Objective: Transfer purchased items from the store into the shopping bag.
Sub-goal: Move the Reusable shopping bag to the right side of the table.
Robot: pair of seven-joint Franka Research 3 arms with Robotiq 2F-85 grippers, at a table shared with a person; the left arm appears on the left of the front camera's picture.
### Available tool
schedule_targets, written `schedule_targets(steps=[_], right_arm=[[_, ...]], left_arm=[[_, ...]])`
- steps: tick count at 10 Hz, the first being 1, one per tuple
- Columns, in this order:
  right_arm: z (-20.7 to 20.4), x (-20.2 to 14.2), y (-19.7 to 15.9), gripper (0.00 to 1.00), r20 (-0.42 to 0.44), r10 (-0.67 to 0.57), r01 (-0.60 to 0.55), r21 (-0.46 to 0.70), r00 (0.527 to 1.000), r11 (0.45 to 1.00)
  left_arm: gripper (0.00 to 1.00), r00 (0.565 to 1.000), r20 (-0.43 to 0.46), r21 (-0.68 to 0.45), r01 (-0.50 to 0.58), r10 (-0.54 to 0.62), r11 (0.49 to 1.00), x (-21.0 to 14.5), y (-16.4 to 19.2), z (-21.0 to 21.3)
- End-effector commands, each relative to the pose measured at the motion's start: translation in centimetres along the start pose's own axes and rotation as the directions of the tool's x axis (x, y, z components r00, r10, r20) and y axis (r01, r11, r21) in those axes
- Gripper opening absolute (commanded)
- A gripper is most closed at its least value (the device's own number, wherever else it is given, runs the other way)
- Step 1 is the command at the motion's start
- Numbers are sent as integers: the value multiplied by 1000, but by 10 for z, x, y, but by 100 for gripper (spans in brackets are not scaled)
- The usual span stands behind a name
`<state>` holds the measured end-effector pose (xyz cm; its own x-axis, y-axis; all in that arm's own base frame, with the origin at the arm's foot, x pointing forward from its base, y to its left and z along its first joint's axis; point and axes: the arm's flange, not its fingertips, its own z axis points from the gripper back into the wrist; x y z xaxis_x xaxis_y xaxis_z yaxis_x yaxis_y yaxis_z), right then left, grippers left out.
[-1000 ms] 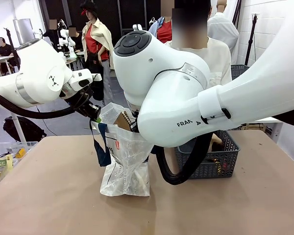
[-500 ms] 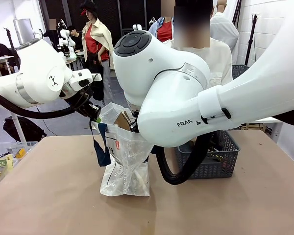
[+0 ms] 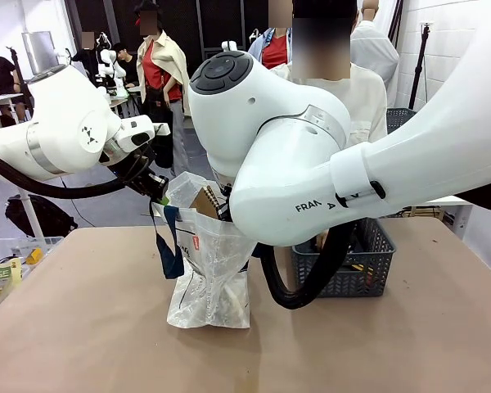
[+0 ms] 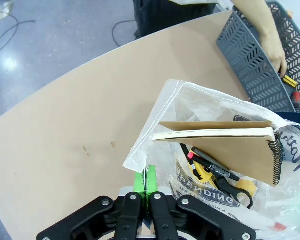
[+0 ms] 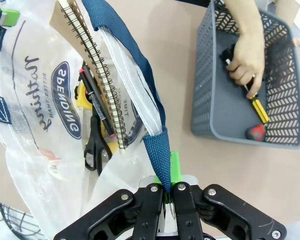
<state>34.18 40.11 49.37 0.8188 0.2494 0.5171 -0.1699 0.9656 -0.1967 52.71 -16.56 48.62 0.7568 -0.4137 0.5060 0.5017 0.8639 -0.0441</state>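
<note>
The shopping bag (image 3: 209, 270) stands upright near the middle of the tabletop (image 3: 106, 327), mouth held wide. It has not moved over the last second. Inside it, a tan spiral notebook (image 4: 225, 145) leans on edge. Below the notebook lie black-handled scissors (image 5: 92, 140) and a marker (image 5: 92, 100), so part of the transfer looks done.

At 11 o'clock of the bag's mouth in the front view, the left end effector (image 4: 147, 182) is clenched on the translucent rim. Its green pads are pinched together with the plastic between them. On the opposite side, the right end effector (image 5: 169, 175) is clenched on the navy handle strap (image 5: 157, 150), which rises from between its fingers. Both arms have stayed where they were, so the robot's part seems to be keeping the opening spread.

The dark grey mesh basket (image 3: 368, 270) sits at 3 o'clock of the bag, close beside it. What has changed is there: the person's hand (image 5: 247, 57) has shifted inside the basket. In the right wrist view it now rests on a yellow-handled tool (image 5: 257, 107), with a small red item (image 5: 256, 132) lying loose just at 6 o'clock of that tool.

My reading is that the next item is being picked out for the bag. The two grips need only hold steady, since a slip at either one would let the mouth sag shut over the notebook.
</note>
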Motion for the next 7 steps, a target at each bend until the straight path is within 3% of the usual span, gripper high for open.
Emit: schedule_targets(steps=[1, 7], right_arm=[[-1, -1, -1, 0, 6, 2, -2, -9, 1000, 1000], [-1, -1, -1, 0, 6, 2, -2, -9, 1000, 1000]], left_arm=[[0, 1000, 3, 1, -3, 3, 1000, 0, 1, 2], [0, 1000, 3, 1, -3, 3, 1000, 0, 1, 2]])
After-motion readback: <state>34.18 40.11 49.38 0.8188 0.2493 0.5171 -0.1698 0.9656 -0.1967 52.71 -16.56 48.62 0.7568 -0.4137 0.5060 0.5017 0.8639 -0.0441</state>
